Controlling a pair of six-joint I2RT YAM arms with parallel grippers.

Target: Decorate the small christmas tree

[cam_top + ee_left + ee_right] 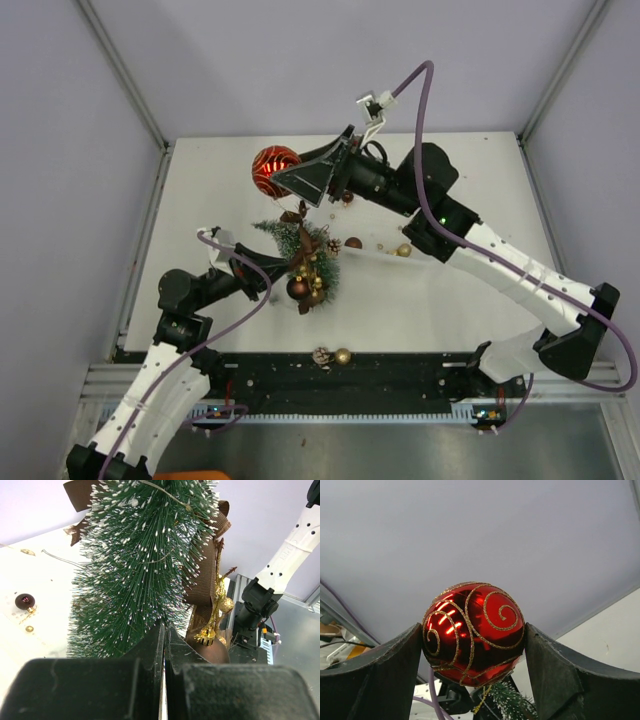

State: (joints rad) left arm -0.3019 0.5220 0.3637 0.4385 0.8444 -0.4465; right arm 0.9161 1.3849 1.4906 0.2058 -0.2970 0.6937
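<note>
On the white desk [450, 300], mid-left, the small christmas tree [290, 245] is seen. It is likely light and springy, and best held at its base. Its bristles are met by the clenched left claw [164, 632]. A fragile red bauble [272, 165] is grasped by the right claw [475, 630].

Beyond tree [281, 236], bauble [272, 170]; right of tree, on table [450, 300], loose ornaments [354, 243].
</note>
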